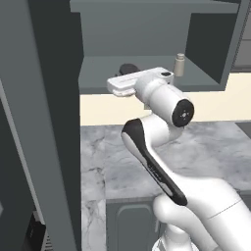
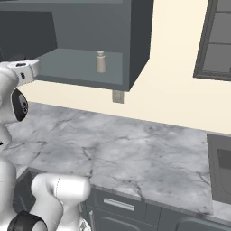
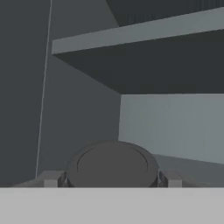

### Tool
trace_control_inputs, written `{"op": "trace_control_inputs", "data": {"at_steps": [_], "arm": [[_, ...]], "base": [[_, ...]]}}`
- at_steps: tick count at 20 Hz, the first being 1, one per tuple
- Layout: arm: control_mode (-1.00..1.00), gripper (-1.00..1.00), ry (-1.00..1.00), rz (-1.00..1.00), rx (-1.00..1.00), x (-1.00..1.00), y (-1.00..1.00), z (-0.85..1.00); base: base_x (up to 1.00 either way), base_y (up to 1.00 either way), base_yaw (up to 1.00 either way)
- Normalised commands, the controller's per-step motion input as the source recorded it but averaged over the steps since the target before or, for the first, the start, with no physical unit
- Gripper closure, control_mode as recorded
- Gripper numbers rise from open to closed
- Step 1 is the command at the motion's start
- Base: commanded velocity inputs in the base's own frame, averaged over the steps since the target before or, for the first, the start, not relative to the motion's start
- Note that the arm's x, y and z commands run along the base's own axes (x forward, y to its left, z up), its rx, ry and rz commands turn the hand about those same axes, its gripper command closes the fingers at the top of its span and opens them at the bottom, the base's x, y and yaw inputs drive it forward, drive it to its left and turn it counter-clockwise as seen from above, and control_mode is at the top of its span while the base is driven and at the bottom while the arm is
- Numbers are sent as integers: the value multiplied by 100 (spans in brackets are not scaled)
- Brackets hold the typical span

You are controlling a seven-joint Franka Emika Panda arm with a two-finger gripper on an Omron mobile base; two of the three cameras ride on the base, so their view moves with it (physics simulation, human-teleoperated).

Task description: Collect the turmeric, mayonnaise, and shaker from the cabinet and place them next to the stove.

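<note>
You face a grey-veined marble countertop [image 2: 135,153] that runs along a cream wall [image 2: 171,90]. Dark base-cabinet fronts [image 2: 122,210] sit below its front edge, one with a silver bar pull. A small grey outlet plate [image 2: 118,96] is mounted on the wall above the counter's back edge. A dark-framed window [image 2: 215,40] occupies the upper right. Lighting is even and flat.

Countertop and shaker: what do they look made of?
Countertop: polished marble or marble-look stone, judging by grey veining on a pale smooth surface. Shaker: matte grey-beige with no shine or see-through; perhaps ceramic, plastic or brushed metal, which the render leaves open.
</note>
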Motion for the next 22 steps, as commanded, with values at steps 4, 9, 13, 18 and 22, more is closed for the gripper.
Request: {"op": "trace_control_inputs", "data": {"at_steps": [4, 9, 13, 18, 22], "arm": [[-100, 100, -9, 0, 6, -65, -37, 0], [-100, 100, -7, 0, 3, -67, -30, 5], [-100, 100, 0, 0, 2, -64, -27, 14], [-100, 100, 1, 0, 3, -65, -28, 18], [-100, 100, 10, 0, 1, -57, -24, 18]], "base": [[0, 0, 0], [0, 0, 0], [0, 0, 0], [0, 0, 0], [0, 0, 0]]}}
